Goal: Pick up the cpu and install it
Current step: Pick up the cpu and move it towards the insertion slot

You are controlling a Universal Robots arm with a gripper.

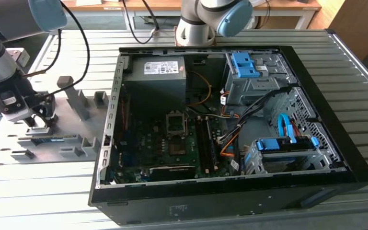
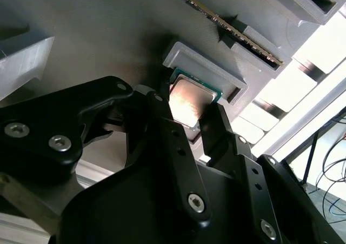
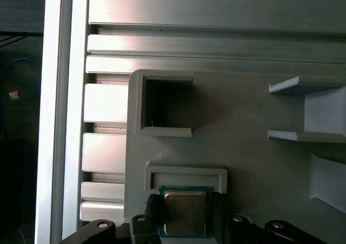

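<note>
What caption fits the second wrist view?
Gripper straddling the cpu, which lies in a grey tray pocket.

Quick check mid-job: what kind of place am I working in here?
Probably a robotics lab test bench: a slatted aluminium table, an open computer case on it, and a grey fixture tray holding the cpu.

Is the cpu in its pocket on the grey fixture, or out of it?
In. The cpu lies flat inside a raised rim on the grey fixture, with the gripper straddling it.

Ribbed aluminium table (image 1: pixel 363 86), with a wooden desk (image 1: pixel 286 5) behind it.
</note>
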